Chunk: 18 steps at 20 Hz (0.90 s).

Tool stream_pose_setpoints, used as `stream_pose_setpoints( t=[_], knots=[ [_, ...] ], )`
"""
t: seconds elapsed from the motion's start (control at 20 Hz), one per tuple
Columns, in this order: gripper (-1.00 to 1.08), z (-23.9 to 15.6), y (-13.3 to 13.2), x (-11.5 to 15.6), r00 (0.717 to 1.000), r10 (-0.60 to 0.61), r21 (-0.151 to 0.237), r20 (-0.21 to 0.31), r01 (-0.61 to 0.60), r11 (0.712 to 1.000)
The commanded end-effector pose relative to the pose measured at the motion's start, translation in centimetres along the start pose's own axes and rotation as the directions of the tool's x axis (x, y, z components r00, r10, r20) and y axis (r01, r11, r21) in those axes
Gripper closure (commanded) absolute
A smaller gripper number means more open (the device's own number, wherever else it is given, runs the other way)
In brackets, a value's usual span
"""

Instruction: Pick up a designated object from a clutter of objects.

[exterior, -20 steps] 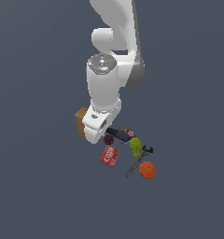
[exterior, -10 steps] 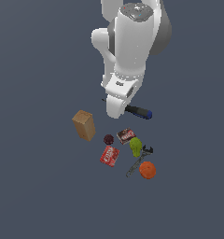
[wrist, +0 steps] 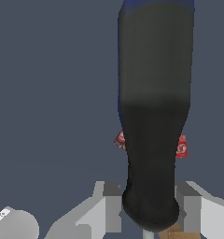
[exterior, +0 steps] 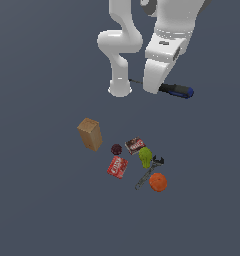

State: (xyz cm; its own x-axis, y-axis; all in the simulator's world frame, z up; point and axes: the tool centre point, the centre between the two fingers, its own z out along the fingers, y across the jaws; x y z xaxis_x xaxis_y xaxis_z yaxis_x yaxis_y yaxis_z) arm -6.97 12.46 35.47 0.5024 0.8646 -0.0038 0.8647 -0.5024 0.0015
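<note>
Exterior view: the claw point(exterior: 156, 89) grips the screwdriver point(exterior: 176, 90) aloft, its black handle and blue end jutting toward the exterior view's right. Well below, the tan cardboard box point(exterior: 90, 133), red packet point(exterior: 117, 166), green fruit point(exterior: 145, 157), grey wrench point(exterior: 148, 173) and orange point(exterior: 158, 182) lie on the table point(exterior: 37, 200).

A plain, dark slate-blue floor point(exterior: 37, 200) fills the whole scene, evenly lit, with no shadows showing.

Fingers point(wrist: 112, 207) clamp the screwdriver point(wrist: 153, 116) (handle fills view).
</note>
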Motion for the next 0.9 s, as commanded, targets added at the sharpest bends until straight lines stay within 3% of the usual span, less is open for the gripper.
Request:
stream_pose_setpoints(
  t=[0.0, 0.4, 0.85],
  knots=[
    [1.08, -2.1, -1.7, 1.0, 1.000, 0.001, 0.000, 0.000, -0.001, 1.000],
    [1.08, -6.9, -5.4, 3.5, 1.000, 0.001, 0.001, -0.002, -0.001, 1.000],
    [1.08, -8.7, -6.5, 4.5, 1.000, 0.002, 0.001, -0.004, -0.002, 1.000]
  ],
)
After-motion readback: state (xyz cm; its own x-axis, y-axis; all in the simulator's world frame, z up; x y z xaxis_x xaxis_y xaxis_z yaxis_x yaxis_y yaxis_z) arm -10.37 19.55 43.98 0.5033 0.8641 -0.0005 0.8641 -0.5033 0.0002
